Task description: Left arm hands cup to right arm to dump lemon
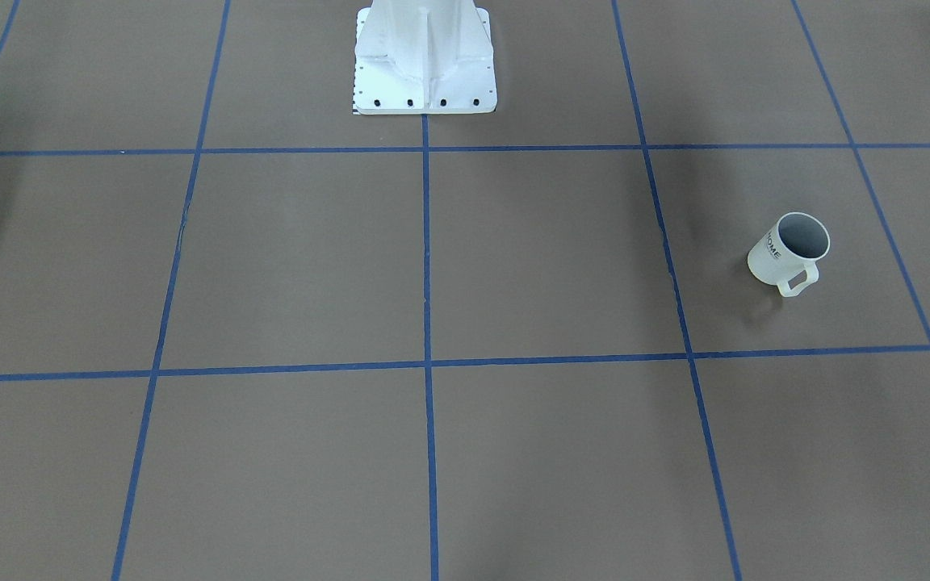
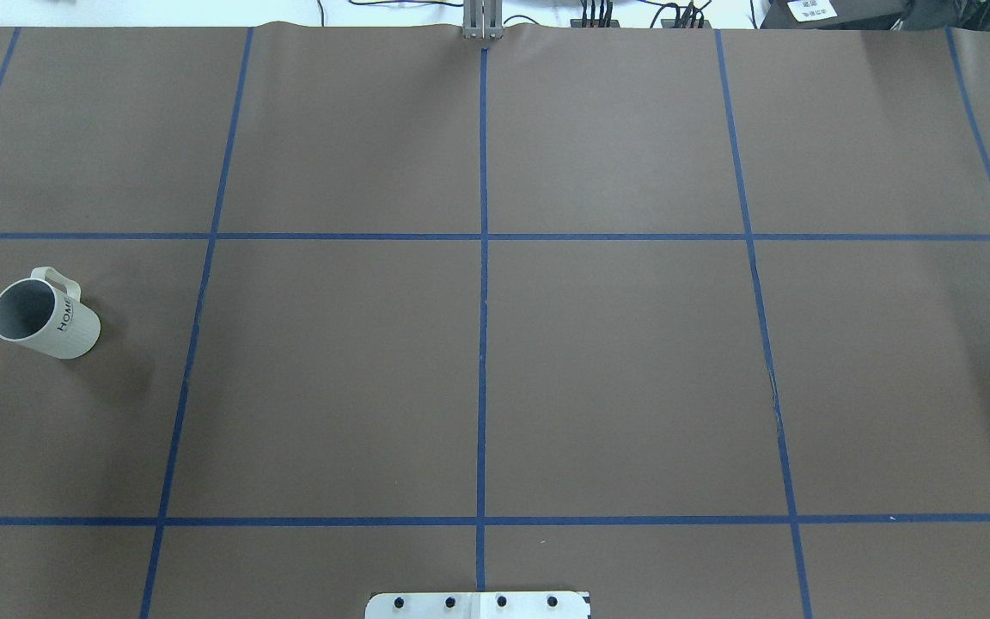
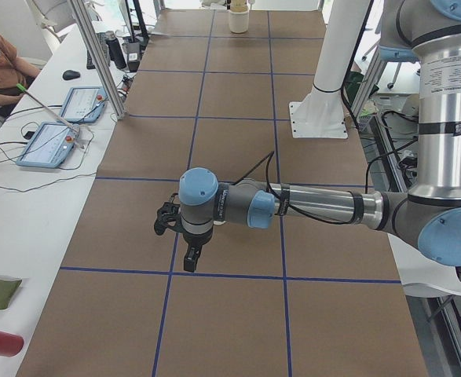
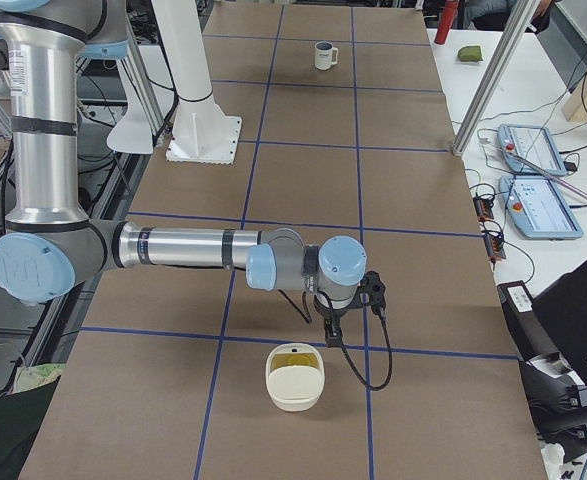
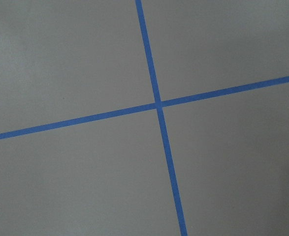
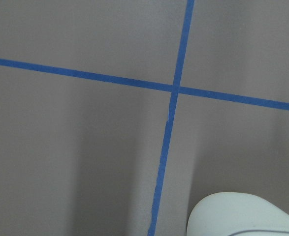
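1. Cream-white, your cup (image 2: pixel 44 320) stands upright on the brown paper (image 2: pixel 615 370), on the robot's left side, in the middle row of the blue tape (image 2: pixel 483 344) grid; its grey mouth faces up and its handle turns toward your side.
2. "HOME" reads on the wall beside the handle; the cup stands free, with bare paper all round it.
3. Left gripper (image 3: pixel 189 255) hangs pointing down over the paper, near a tape crossing, at the end of the left arm (image 3: pixel 316 206), which stretches out level; only the left side view shows it, so you cannot tell whether the pincer is apart or together.
4. Right gripper (image 4: pixel 331 330) hangs the same way at the far end from the cup, on the level right arm (image 4: pixel 183 246); it is just beside a cream tub (image 4: pixel 295 402) that sits on the paper; its pincer cannot be judged either.
5. Inside the tub lies a yellow patch (image 4: pixel 295 385); what it is you cannot tell; the tub's pale rim shows at the bottom of the right wrist view.
6. Both wrist views look down on paper and a tape cross.
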Robot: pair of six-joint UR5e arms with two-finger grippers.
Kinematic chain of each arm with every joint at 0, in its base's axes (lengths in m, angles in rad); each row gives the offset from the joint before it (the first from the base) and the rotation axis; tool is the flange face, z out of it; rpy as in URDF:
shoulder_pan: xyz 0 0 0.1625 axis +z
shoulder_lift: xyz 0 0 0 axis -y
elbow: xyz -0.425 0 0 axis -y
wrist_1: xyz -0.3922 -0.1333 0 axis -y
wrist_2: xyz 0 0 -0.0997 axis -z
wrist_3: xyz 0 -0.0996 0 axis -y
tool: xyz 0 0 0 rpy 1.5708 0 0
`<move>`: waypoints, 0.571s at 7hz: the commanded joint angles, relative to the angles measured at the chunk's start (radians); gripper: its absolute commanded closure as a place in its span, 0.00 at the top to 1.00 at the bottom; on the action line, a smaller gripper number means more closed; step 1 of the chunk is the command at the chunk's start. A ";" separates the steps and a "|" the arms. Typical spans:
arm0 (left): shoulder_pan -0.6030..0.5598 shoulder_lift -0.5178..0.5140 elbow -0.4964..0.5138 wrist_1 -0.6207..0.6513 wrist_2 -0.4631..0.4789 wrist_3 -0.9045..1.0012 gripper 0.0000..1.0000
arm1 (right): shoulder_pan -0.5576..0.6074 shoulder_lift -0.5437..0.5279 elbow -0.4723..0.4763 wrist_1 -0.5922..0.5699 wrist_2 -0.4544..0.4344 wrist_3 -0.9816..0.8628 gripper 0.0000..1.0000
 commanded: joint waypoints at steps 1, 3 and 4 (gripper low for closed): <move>-0.011 0.007 -0.002 0.001 0.000 0.000 1.00 | 0.023 0.003 0.036 0.000 0.004 0.028 1.00; -0.011 0.013 -0.003 0.001 0.000 0.000 1.00 | 0.040 0.002 0.036 0.000 0.021 0.028 1.00; -0.010 0.013 -0.002 0.001 0.000 0.000 1.00 | 0.050 -0.003 0.036 0.000 0.045 0.028 1.00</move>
